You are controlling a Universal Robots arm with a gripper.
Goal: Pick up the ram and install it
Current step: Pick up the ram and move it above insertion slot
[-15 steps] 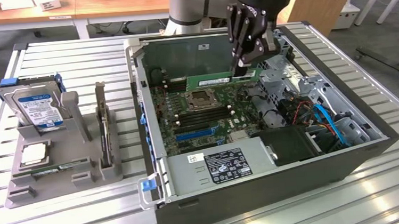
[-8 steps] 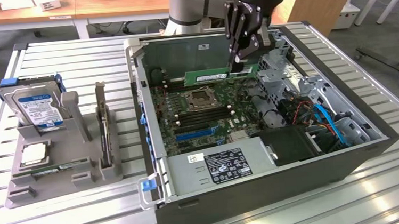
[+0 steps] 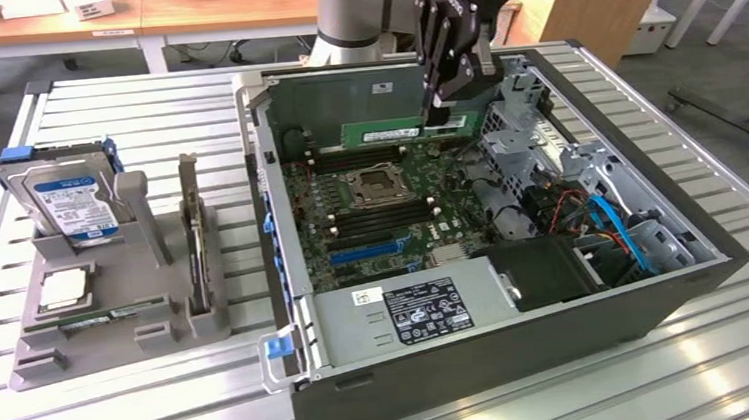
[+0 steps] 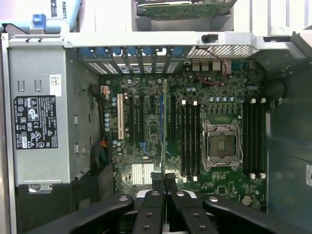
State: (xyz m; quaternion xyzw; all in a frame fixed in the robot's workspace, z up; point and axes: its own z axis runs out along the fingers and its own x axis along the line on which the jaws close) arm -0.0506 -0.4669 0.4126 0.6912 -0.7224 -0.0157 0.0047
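A table (image 3: 140,118) of ribbed aluminium slats carries everything. On it lies an open desktop computer case (image 3: 493,346), a boxy shell of dark grey sheet metal. Inside are a green motherboard (image 3: 349,227) crowded with long black slots and a square metal processor socket (image 3: 379,182), and a plain steel power supply (image 3: 410,313) with a black label. Toward the exterior view's left stands a matte grey moulded holder (image 3: 39,367), with a silver hard drive (image 3: 73,199) upright in a blue frame. The black gripper (image 3: 442,114) points down above the open case, its fingers clamped on the ram (image 3: 395,131). This thin green stick is held on edge, level, high above the motherboard and well clear of the slots beside the socket. Behind the table are wooden desks (image 3: 199,13) and a grey floor (image 3: 725,72).
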